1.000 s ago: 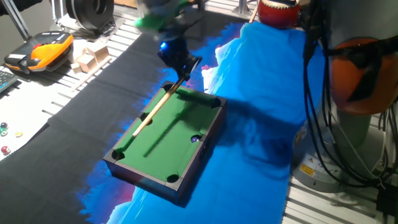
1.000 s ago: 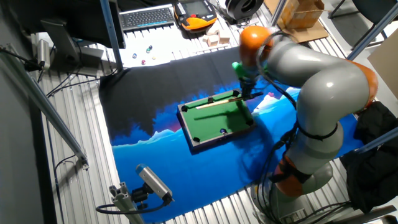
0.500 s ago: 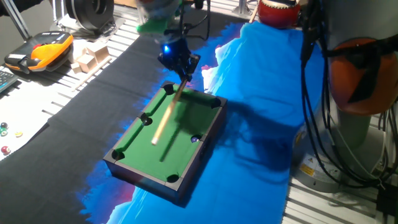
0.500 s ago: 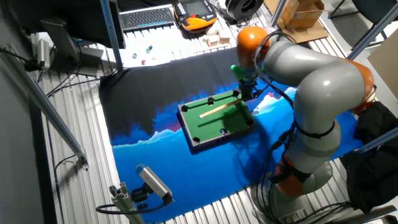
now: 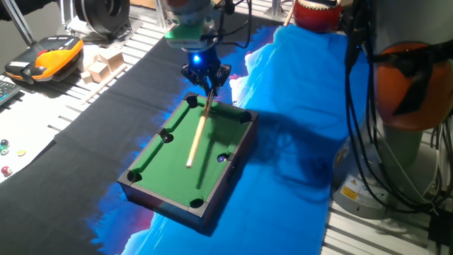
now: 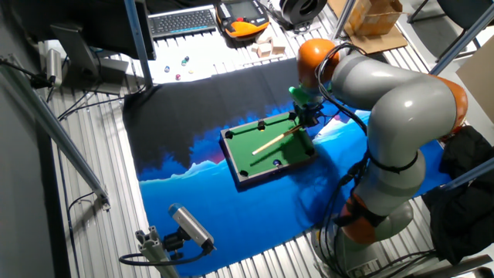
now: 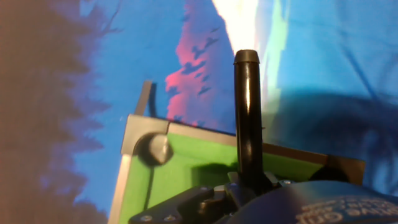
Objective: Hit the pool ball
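Note:
A mini pool table (image 5: 233,159) with green felt stands on the blue cloth; it also shows in the other fixed view (image 6: 231,154). A tiny glossy pool ball (image 5: 221,159) lies by the right rail's middle pocket and shows as a small dot (image 6: 276,162); its colour is unclear in the blue light. My gripper (image 5: 207,79) (image 6: 307,120) hangs over the table's far end, shut on the butt of the tan cue stick (image 5: 197,131). The cue slants across the felt, its tip mid-table and apart from the ball. The hand view shows a table corner pocket (image 7: 155,149); the ball is out of view there.
An orange and black handset (image 5: 44,58) and wooden blocks (image 5: 102,64) lie at the back left. Small beads (image 5: 6,170) sit at the left edge. A red drum (image 5: 317,14) stands at the back. The robot base and cables (image 5: 396,127) fill the right.
The cue has swung from along the left rail to slant across the felt, its tip now nearer the right rail. The gripper shifted slightly. The ball has not moved.

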`<state>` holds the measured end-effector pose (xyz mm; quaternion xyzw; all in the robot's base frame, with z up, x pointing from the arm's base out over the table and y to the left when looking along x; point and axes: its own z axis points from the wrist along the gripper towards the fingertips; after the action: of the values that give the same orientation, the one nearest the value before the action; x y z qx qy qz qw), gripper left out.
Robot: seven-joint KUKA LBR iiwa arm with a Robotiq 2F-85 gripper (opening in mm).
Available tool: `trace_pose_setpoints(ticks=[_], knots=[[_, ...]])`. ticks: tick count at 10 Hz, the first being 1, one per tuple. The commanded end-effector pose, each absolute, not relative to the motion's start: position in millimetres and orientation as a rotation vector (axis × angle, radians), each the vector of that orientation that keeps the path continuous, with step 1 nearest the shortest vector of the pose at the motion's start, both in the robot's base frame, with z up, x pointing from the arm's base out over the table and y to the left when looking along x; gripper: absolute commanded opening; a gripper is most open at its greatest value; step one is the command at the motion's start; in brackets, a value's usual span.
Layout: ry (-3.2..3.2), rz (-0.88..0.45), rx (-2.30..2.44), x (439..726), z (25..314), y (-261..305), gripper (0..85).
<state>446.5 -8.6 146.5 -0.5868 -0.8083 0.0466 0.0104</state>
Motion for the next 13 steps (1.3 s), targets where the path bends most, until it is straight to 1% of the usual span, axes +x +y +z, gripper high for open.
trace_pose_setpoints(ticks=[1, 2, 3, 4, 5, 6, 10, 11, 13], knots=[[-2.560, 0.115, -1.774, 447.6, 146.8, -7.1, 0.0], [-2.577, 0.099, -1.748, 449.6, 147.0, -3.6, 0.0], [-2.584, 0.141, -1.748, 451.2, 144.8, 2.5, 0.0], [-2.592, 0.251, -1.748, 451.1, 139.4, 11.1, 0.0], [-2.599, 0.290, -1.739, 451.2, 135.2, 15.3, 0.0], [-2.611, 0.234, -1.719, 452.8, 133.1, 16.0, 0.0], [-2.724, 0.085, -1.487, 460.3, 130.7, 20.9, 0.0], [-2.747, 0.073, -1.434, 462.1, 130.0, 23.1, 0.0], [-2.801, 0.116, -1.329, 464.4, 122.7, 32.1, 0.0]])
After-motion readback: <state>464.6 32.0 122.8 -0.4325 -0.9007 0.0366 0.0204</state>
